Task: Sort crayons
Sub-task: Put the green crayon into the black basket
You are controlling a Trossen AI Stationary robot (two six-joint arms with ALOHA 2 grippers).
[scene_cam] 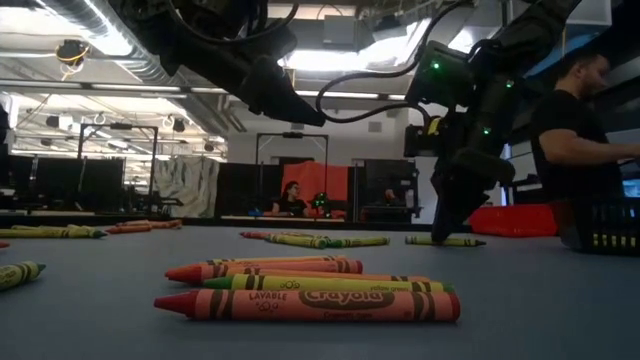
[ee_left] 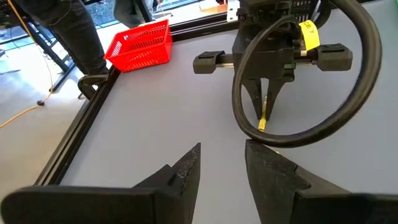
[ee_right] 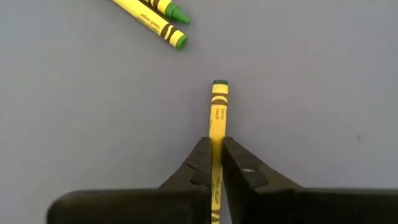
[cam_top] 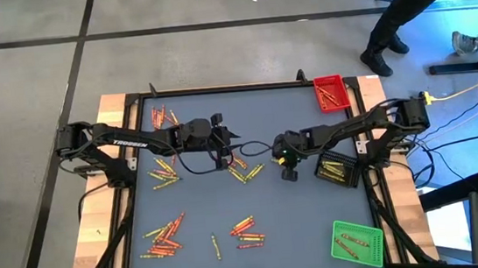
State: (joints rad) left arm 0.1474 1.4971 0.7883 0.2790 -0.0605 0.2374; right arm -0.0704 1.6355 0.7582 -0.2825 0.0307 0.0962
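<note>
High view, left to right: the left arm reaches in from the left edge of the grey table (cam_top: pixel 309 224), and the left gripper (cam_top: pixel 224 157) hangs over the middle of the tabletop. In its own wrist view its two dark fingers (ee_left: pixel 186 171) stand apart with bare table between them and nothing held.

Small paper-wrapped wax crayons, red, orange and yellow, lie scattered in loose groups across the table: a reddish group near the far left corner (cam_top: pixel 163 117), a yellow group under the left arm (cam_top: pixel 163 172), a mixed group near the front left (cam_top: pixel 165 238), a few red and orange ones at front centre (cam_top: pixel 247 232), and some yellow ones between the two grippers (cam_top: pixel 244 170). They lie flat and point many ways.

The right gripper (cam_top: pixel 289 174) is just right of the table's middle, pointing down. Its fingers are closed on a yellow crayon with a green tip (ee_right: pixel 218 118). In the right wrist view the crayon's long axis runs straight out along the line of the fingers, flat back end pointing away from the wrist and its middle pinched between the finger pads. Two more yellow, green-tipped crayons (ee_right: pixel 155 18) lie side by side on the table nearby, at a slant to the held one.

Along the right side sit a red mesh tray (cam_top: pixel 332 92) at the far corner, a black tray (cam_top: pixel 337 169) with yellow crayons inside beside the right arm, and a green tray (cam_top: pixel 357 244) with red crayons at the front corner.
</note>
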